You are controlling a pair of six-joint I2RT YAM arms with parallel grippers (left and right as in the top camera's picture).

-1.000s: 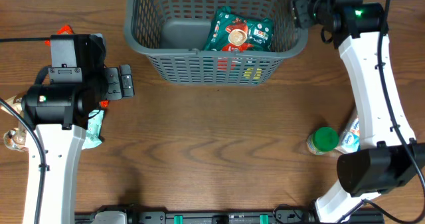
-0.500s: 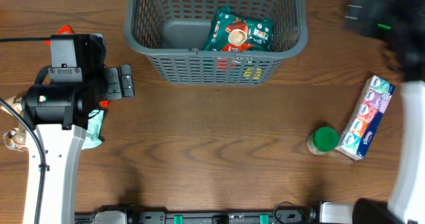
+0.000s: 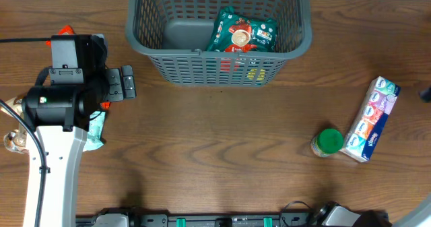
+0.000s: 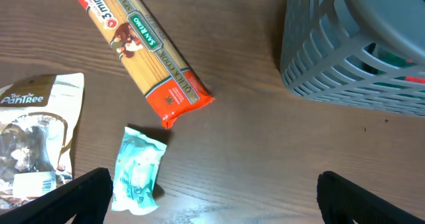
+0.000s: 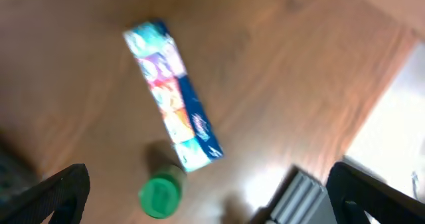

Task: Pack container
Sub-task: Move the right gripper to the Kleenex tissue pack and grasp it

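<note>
The overhead view sets the container (image 3: 145, 42) at 12 o'clock on the worktop (image 3: 222, 146), its far rim cut off by the frame. A green snack packet (image 3: 244, 33) lies in its right half, and the red and yellow shapes behind the near lattice cannot be identified. Only the left wrist view shows what the left arm (image 3: 57, 109) mostly covers from above: a spaghetti pack (image 4: 143, 51), a PanTree bag (image 4: 33, 137) cut off at 9 o'clock, a small teal packet (image 4: 138, 171), and a corner of the container at 2 o'clock. The left jaws stand wide apart, holding nothing. The right wrist view is blurred. It shows a tissue pack (image 5: 174, 121) just beside a green-capped bottle (image 5: 159, 196), the pair lying at 4 o'clock overhead, and the right jaws spread wide and empty. Bare wood runs from the container to the near edge.
</note>
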